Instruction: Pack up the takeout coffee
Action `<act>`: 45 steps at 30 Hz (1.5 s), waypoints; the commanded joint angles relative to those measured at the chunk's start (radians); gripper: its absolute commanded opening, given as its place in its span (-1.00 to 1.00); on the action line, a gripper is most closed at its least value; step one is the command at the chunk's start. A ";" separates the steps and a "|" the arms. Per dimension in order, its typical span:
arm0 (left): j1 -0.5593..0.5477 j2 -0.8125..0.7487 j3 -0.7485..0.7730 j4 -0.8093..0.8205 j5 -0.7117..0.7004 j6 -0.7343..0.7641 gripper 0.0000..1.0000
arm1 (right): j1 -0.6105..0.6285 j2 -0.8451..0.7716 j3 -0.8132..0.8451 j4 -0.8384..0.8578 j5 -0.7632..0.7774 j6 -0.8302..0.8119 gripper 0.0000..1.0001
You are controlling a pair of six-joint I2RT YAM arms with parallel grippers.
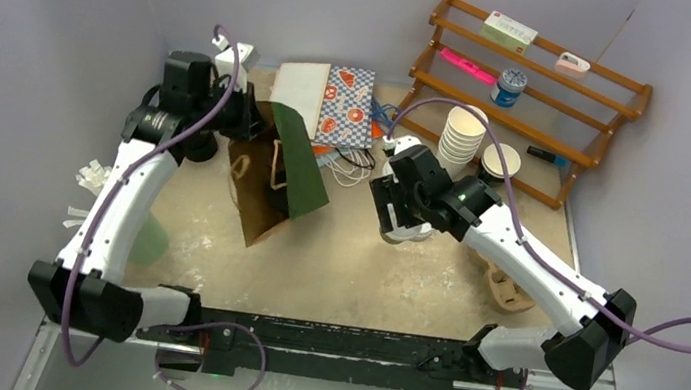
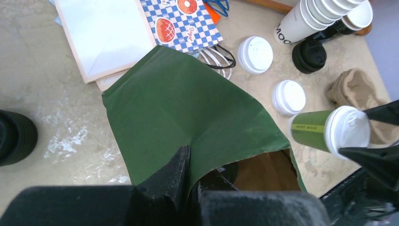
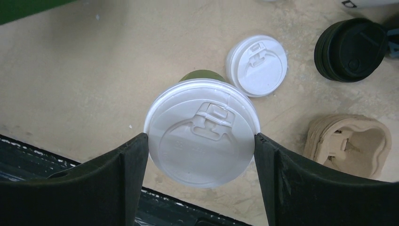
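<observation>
The takeout coffee (image 3: 202, 127), an olive-green cup with a white lid, sits between the fingers of my right gripper (image 3: 201, 141), which press on the lid's rim from both sides. In the top view the takeout coffee (image 1: 409, 232) is right of the bag, under my right gripper (image 1: 398, 222). The left wrist view shows the takeout coffee (image 2: 324, 131) just beyond the bag's mouth. My left gripper (image 2: 195, 157) is shut on the edge of the green paper bag (image 2: 188, 108), whose mouth stands open with its brown inside (image 2: 268, 172) showing. From above, the green paper bag (image 1: 300, 164) stands left of centre.
Two loose white lids (image 2: 255, 54) (image 2: 288, 97) and a black lid (image 2: 308, 55) lie behind the cup. Stacked white cups (image 1: 461, 135) stand before a wooden rack (image 1: 527, 88). A cardboard carrier (image 1: 509, 289) lies at the right. A checkered bag (image 1: 348, 105) lies at the back.
</observation>
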 commanded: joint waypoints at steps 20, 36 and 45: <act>-0.036 0.183 0.334 -0.474 0.027 -0.477 0.42 | -0.010 -0.012 0.107 0.035 0.047 0.006 0.61; -0.047 -0.055 0.091 0.329 0.430 0.301 0.60 | -0.011 -0.057 0.084 -0.067 0.094 0.061 0.61; -0.182 0.050 0.194 0.301 0.771 0.838 0.75 | -0.011 -0.082 0.060 -0.105 0.040 0.117 0.61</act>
